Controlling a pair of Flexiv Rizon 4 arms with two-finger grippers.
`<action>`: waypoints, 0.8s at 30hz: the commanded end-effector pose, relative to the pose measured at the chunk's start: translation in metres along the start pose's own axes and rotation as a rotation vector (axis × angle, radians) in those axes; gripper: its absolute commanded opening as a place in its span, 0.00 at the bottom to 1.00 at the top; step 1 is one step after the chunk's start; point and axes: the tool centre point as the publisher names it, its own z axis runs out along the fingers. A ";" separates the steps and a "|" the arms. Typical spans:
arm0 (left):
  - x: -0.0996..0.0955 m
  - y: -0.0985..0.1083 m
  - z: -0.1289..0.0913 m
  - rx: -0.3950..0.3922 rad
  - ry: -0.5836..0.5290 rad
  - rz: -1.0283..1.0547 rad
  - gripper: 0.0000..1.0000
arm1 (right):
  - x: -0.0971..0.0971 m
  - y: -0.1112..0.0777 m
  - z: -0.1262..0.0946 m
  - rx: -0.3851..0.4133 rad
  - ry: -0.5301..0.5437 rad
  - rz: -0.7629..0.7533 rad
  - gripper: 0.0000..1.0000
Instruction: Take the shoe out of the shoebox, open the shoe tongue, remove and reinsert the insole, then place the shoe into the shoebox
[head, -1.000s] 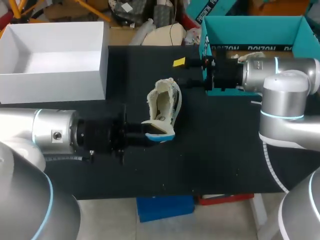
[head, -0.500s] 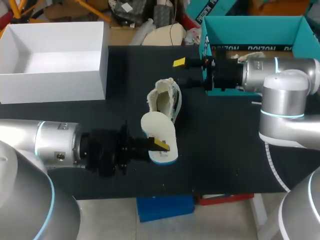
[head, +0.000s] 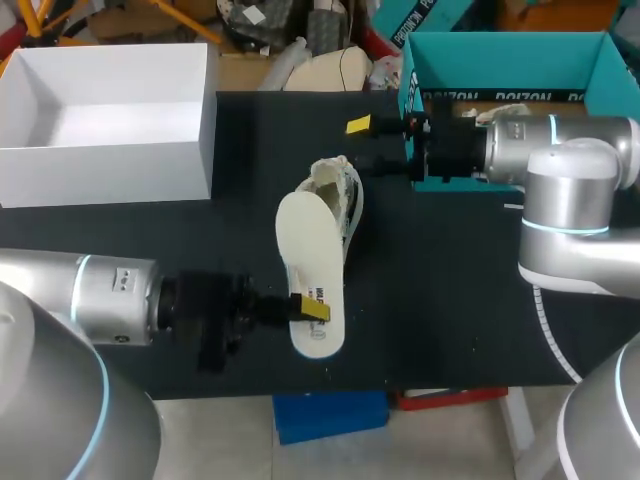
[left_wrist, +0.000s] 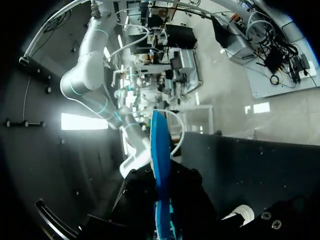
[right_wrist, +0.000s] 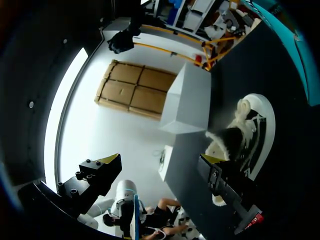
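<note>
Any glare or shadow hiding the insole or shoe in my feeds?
Head view: evenly lit; insole and shoe stand out against the black table. Left wrist view: insole edge-on, dark shadow around it. Right wrist view: strong glare beyond the table, shoe readable.

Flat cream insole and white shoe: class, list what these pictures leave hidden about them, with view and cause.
Head view: lower finger of the left gripper, under the flat cream insole.
Head view: inside of the white shoe, partly covered by the insole's front.
Left wrist view: the insole's top face; it shows edge-on.
Right wrist view: the shoe's near end, behind a finger of the right gripper.
</note>
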 end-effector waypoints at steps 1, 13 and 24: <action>-0.001 0.000 0.002 -0.001 0.004 -0.001 0.00 | 0.000 0.000 0.002 -0.003 -0.002 0.001 1.00; 0.021 -0.019 0.007 -0.025 -0.135 0.246 0.00 | 0.000 0.000 0.002 -0.003 -0.002 0.001 1.00; 0.051 0.030 0.008 0.013 -0.029 0.172 0.00 | 0.000 0.000 0.002 -0.003 -0.002 0.001 1.00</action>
